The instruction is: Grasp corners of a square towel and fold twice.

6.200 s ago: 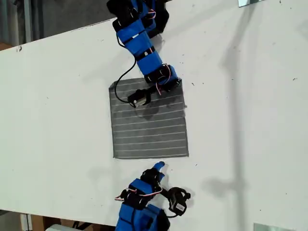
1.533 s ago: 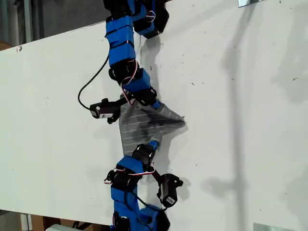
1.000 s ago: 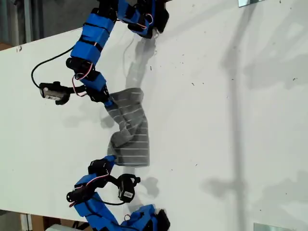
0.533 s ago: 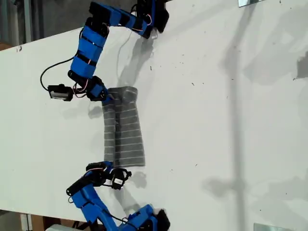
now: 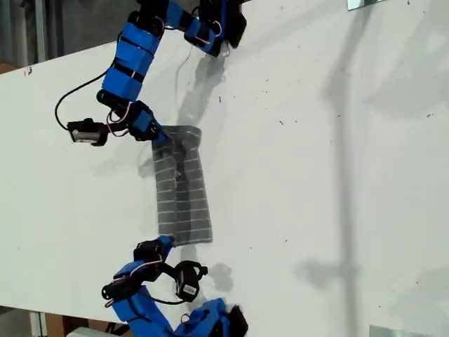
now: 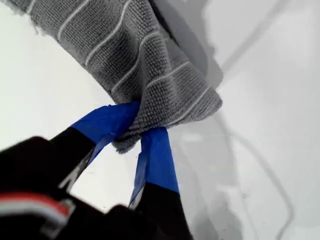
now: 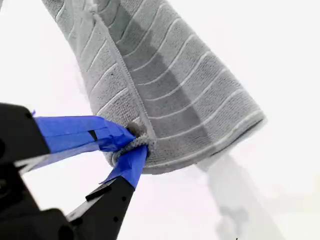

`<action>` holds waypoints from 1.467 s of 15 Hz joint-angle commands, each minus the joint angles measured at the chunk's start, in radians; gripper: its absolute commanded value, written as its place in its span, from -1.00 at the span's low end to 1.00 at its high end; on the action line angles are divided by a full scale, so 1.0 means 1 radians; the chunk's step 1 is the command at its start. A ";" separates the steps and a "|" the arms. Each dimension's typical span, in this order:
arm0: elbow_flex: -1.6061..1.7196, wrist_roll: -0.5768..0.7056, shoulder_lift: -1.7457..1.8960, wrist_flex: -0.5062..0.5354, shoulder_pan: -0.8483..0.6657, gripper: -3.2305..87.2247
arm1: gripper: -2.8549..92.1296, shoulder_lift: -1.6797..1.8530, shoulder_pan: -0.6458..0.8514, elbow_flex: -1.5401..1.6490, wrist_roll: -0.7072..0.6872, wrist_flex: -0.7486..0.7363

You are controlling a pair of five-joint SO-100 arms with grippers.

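Observation:
The grey white-striped towel (image 5: pixel 182 189) lies folded in half as a narrow strip running from the exterior view's upper middle toward its bottom. My first gripper (image 5: pixel 160 138) is shut on the towel's far-end corners; the first wrist view shows the towel (image 6: pixel 145 55) bunched between the blue fingertips of my first gripper (image 6: pixel 142 127). My second gripper (image 5: pixel 165 242) is shut on the near-end corners. The second wrist view shows the strip of towel (image 7: pixel 160 85) stretching away from my second gripper (image 7: pixel 137 142), with loose edges on one side and the fold on the other.
The white table (image 5: pixel 330 175) stretches wide toward the exterior view's right. Its edge runs along the exterior view's upper left, with dark floor (image 5: pixel 70 24) beyond. Small metal plates sit at the top right (image 5: pixel 365 3) and bottom right (image 5: pixel 396 331) of the exterior view.
The flat square towel has been folded in half, both grippers carrying corners toward the exterior view's left. In the last half second the strip shifted slightly right and the second arm drew back.

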 commanded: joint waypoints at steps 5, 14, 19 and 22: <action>0.408 -0.089 0.181 -0.270 0.109 -0.93 | -0.94 0.026 -0.095 0.195 0.034 -0.118; 0.637 -0.156 0.058 -0.554 0.124 -0.93 | -0.94 -0.207 -0.158 0.204 0.112 -0.190; 0.506 -0.135 0.130 -0.360 0.130 -0.36 | -0.21 -0.017 -0.167 0.169 0.098 -0.044; 0.560 -0.156 0.311 -0.268 0.112 -0.39 | -0.17 0.074 -0.086 0.216 0.063 -0.012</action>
